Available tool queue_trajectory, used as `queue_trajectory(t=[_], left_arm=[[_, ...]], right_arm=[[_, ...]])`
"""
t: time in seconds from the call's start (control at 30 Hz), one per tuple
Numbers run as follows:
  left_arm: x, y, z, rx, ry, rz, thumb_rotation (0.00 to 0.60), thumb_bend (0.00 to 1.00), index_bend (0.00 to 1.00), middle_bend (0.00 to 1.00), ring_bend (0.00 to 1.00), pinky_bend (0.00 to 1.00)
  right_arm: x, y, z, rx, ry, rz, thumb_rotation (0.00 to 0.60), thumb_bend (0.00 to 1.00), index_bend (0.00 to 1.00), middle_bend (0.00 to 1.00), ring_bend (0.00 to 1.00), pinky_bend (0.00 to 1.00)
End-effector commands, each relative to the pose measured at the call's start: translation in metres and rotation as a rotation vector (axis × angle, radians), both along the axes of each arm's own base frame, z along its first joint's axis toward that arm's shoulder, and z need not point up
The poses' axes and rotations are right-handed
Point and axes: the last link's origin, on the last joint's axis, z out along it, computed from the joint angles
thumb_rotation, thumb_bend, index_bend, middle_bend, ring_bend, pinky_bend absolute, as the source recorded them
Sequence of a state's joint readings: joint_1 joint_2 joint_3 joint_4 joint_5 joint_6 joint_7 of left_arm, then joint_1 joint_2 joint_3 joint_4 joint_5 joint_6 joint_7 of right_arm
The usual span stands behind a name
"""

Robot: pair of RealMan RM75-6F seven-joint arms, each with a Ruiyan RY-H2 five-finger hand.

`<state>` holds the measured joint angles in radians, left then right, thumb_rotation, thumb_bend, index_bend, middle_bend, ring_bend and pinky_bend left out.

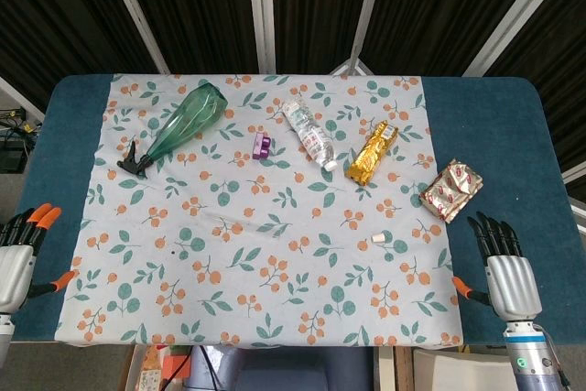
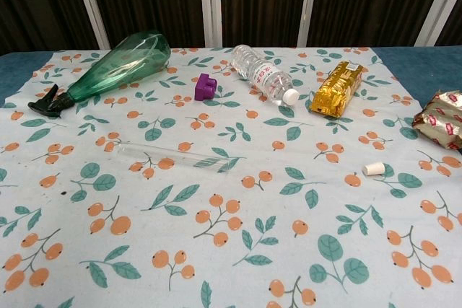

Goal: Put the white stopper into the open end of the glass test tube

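The table (image 1: pixel 78 98) is covered in matt blue fabric, over which a matt printed cloth (image 2: pixel 231 250) is laid, slightly creased; the test tube (image 2: pixel 177 155) is seen as clear, smooth glass; the white stopper (image 2: pixel 373 169) looks matt; the spray bottle (image 2: pixel 119 66) is made of glossy green translucent plastic; the water bottle (image 2: pixel 263 73) is of clear ribbed plastic; the gold packet (image 2: pixel 337 88) and the red-patterned packet (image 2: pixel 444 120) are shiny foil; the purple block (image 2: pixel 206 86) appears as smooth plastic.

Bare cloth (image 2: pixel 238 250) around test tube (image 2: pixel 177 156) and stopper (image 2: pixel 373 169), spray bottle (image 2: pixel 108 70), water bottle (image 2: pixel 263 73), packets well behind
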<state>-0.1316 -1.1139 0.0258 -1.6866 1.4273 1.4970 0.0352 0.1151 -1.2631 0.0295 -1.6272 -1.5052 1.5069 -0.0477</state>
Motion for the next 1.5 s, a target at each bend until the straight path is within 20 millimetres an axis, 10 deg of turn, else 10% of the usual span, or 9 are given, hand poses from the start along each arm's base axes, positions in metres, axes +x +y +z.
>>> queue_trajectory(t=[0.03, 0.57, 0.83, 1.5], left_arm=[[-0.002, -0.001, 0.001, -0.004, 0.011, 0.005, 0.600, 0.17, 0.05, 0.03, 0.00, 0.00], [0.000, 0.000, -0.003, -0.019, -0.009, 0.025, 0.600, 0.17, 0.08, 0.03, 0.00, 0.00], [0.022, 0.038, -0.020, -0.091, 0.052, -0.070, 0.600, 0.17, 0.13, 0.10, 0.00, 0.00], [0.127, 0.144, -0.146, -0.354, 0.050, -0.179, 0.600, 0.33, 0.40, 0.33, 0.00, 0.00]], right_arm=[[0.000, 0.000, 0.000, -0.007, -0.003, 0.002, 0.600, 0.15, 0.00, 0.00, 0.00, 0.00], [0.011, 0.001, -0.006, 0.020, -0.001, 0.031, 0.600, 0.15, 0.00, 0.00, 0.00, 0.00], [0.009, -0.001, -0.007, 0.017, -0.013, 0.024, 0.600, 0.15, 0.00, 0.00, 0.00, 0.00], [0.005, -0.006, -0.010, 0.026, -0.038, 0.006, 0.600, 0.15, 0.00, 0.00, 0.00, 0.00]])
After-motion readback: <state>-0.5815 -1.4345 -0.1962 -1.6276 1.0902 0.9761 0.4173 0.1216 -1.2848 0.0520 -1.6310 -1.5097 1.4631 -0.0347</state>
